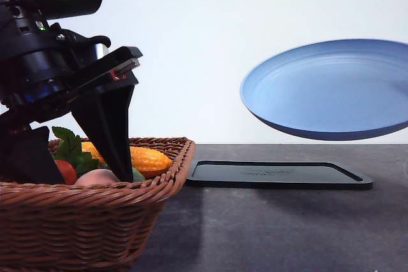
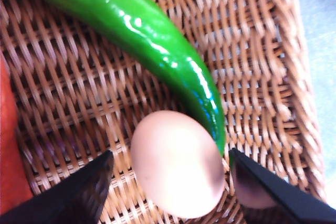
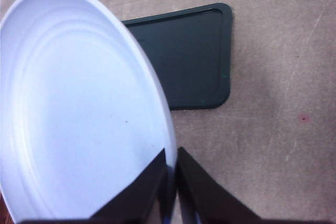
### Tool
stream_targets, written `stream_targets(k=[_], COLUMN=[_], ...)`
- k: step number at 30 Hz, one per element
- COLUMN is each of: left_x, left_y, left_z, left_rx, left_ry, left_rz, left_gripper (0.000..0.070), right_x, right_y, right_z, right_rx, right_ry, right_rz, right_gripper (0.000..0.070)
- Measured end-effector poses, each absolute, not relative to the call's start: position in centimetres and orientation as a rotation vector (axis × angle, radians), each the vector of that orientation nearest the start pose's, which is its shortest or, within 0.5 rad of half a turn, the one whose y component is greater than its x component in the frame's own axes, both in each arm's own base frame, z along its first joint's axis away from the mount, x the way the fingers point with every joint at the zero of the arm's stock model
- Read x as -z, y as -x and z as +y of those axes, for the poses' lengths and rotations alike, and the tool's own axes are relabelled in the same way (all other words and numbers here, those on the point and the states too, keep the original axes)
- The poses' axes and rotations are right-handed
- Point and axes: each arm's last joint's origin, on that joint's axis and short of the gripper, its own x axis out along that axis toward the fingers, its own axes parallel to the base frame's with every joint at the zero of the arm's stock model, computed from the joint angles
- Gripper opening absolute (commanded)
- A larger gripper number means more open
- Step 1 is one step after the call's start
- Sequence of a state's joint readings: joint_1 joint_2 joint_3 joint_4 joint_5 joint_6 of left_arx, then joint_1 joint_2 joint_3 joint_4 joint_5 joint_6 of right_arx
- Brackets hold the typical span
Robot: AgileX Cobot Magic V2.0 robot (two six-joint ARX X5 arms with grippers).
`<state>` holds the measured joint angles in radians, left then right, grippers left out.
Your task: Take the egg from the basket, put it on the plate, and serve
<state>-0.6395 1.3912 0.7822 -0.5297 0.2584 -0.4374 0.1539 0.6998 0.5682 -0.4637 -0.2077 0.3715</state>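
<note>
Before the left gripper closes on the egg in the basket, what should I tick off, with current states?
1. Pinkish-brown oval egg between the left gripper fingers: ok.
2. Fingers open, apart from the shell: ok.
3. Glossy green pepper clear of the egg: not ok, touching.
4. Round blue plate pinched at its rim by the right gripper: ok.
5. Plate level: not ok, tilted.
6. Brown woven wicker basket steady: cannot tell.

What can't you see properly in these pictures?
- Front view: most of the egg, hidden behind the basket rim and the left gripper.
- Front view: the plate is cut off by the right edge.
- Left wrist view: the green pepper and a red thing run off the edges.
</note>
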Motion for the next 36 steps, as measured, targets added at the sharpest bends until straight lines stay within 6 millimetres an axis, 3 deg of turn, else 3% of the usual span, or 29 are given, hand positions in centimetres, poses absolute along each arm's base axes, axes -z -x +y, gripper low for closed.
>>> stream_targets(k=[10,22,25,31,36], left_x=[-18.4,-19.1,-21.0,-27.7,-31.8], left_y=[-19.4,-19.3,-19.4,-19.4,-18.9], left_z=[-15.4,-15.0,-14.7,-14.6,-15.4], left_rx=[0.527,0.548,0.562,0.644,0.763], left_ry=[0.128,0.073,0.077,0.118,0.149], left_rz=[1.308,1.257,1.202,0.988,0.874], left_gripper=[0.0209,0.0182,0.0182,0.0183,0.0183], right_x=[-24.7,-24.7,-24.7,-24.3,-23.4], right_y=[-14.6,-14.6,-14.6,-14.9,-15.7], right_z=[2.9,2.9,2.9,3.3,4.0], right_rx=[-0.236,-0.236,-0.237,-0.324,-0.456], right_ry=[-0.372,-0.373,-0.383,-0.456,-0.556], right_rz=[0.657,0.657,0.66,0.723,0.845], right_gripper=[0.0,0.0,0.0,0.0,0.0])
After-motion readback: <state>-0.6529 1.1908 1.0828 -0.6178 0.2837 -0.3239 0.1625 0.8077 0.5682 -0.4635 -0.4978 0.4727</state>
